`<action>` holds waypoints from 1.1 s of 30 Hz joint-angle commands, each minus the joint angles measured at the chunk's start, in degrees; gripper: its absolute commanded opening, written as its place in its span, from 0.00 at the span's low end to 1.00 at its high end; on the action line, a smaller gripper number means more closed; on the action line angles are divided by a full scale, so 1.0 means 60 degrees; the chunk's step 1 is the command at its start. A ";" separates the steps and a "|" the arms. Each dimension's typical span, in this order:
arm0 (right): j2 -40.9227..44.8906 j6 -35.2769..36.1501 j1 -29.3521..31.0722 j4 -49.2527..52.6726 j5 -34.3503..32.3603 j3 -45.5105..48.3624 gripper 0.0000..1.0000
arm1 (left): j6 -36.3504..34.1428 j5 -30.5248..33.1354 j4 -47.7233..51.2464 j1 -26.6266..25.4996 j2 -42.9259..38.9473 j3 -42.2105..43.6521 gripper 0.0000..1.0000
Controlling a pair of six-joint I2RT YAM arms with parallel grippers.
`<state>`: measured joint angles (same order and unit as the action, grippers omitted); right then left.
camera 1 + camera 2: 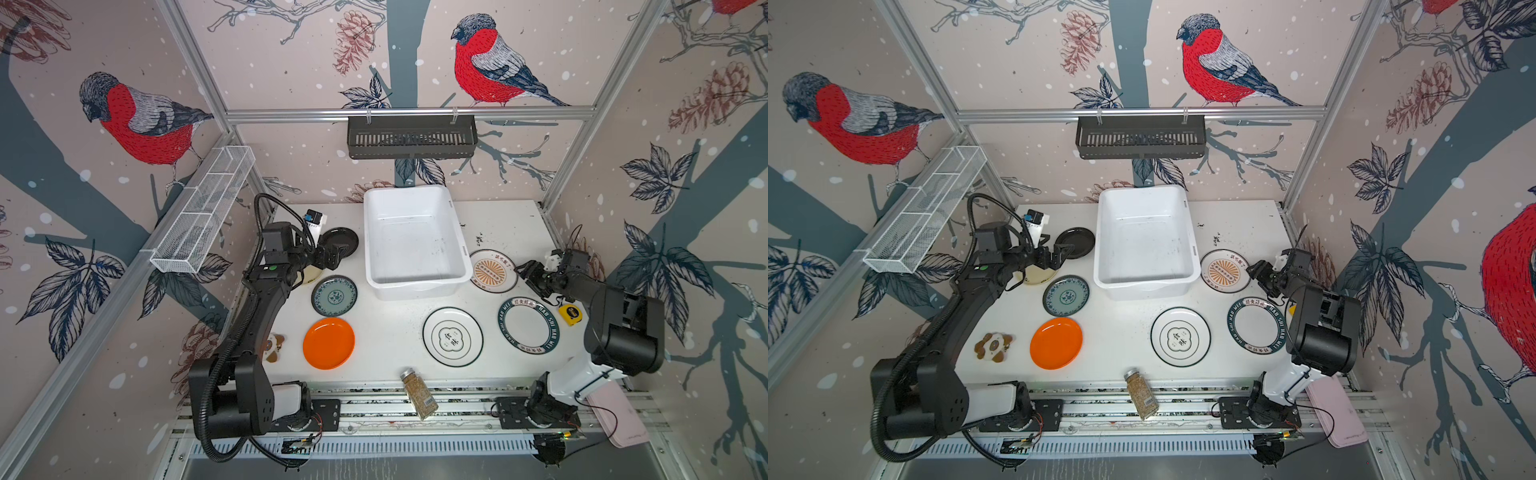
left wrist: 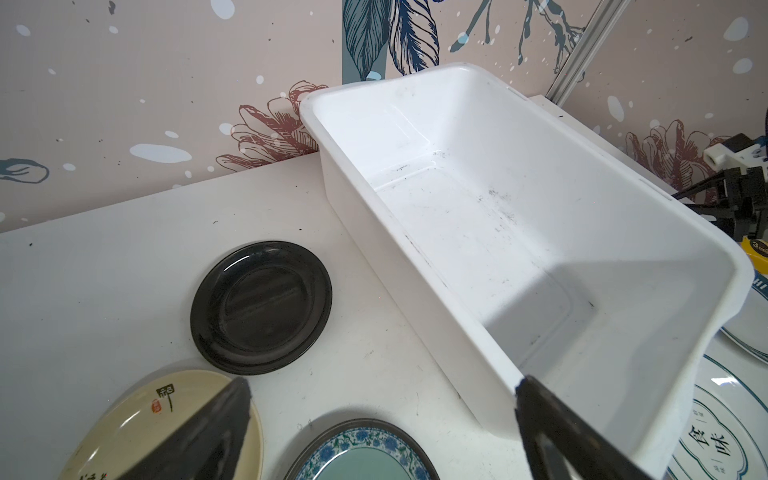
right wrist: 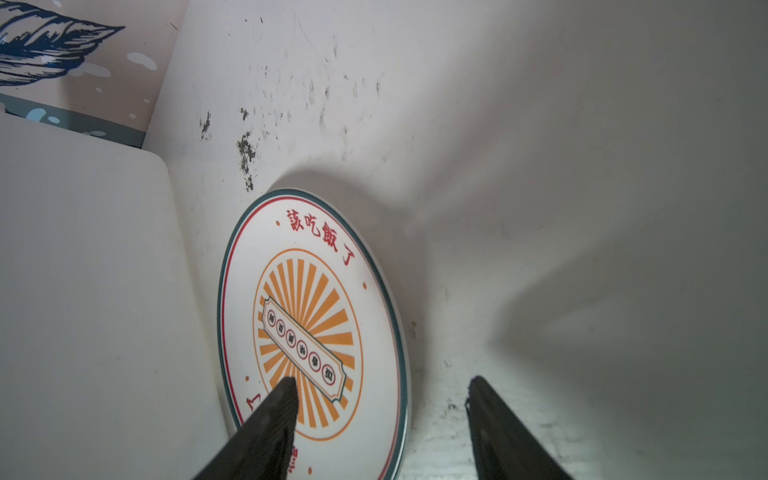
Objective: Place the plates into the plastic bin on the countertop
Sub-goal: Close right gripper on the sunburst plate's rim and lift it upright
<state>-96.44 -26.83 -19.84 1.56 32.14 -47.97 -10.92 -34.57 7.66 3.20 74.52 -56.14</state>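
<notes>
Where 7 plates [image 1: 328, 343] lie, 1 bin [image 1: 415, 291] stands.

We see both top views bright and evenly lit from overhead, stretched wide toward the corners. In the left wrist view the bin [image 2: 478, 124] shades its own floor and the black plate [image 2: 261, 307] carries a faint sheen. In the right wrist view the countertop [image 3: 540, 166] fades to grey shadow; the right gripper [image 3: 384, 380] looks soft.
</notes>
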 commanded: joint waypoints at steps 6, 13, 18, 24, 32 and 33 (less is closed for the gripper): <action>-0.0731 0.0215 0.0011 -0.0050 0.0830 -0.0383 0.60 | -0.0173 -0.0374 -0.0017 -0.0002 -0.0042 0.0056 0.98; -0.1210 0.0266 0.0010 -0.0055 0.0980 -0.0517 0.51 | -0.0014 -0.0530 -0.0117 0.0004 -0.0038 0.0107 0.99; -0.1368 0.0251 0.0032 -0.0066 0.1020 -0.0560 0.48 | -0.0026 -0.0627 -0.0103 -0.0002 -0.0035 0.0118 0.99; -0.1497 0.0217 0.0067 -0.0114 0.1162 -0.0575 0.43 | -0.0055 -0.0772 -0.0061 -0.0016 -0.0101 0.0158 0.98; -0.1673 0.0153 0.0149 -0.0253 0.1391 -0.0619 0.35 | -0.0043 -0.0864 -0.0075 -0.0013 -0.0106 0.0223 0.98; -0.1712 0.0131 0.0159 -0.0260 0.1418 -0.0634 0.35 | -0.0046 -0.0867 -0.0076 -0.0019 -0.0107 0.0216 0.98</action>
<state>-105.97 -25.67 -19.14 -1.45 40.91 -51.57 -10.90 -37.93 7.94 3.16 74.19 -54.87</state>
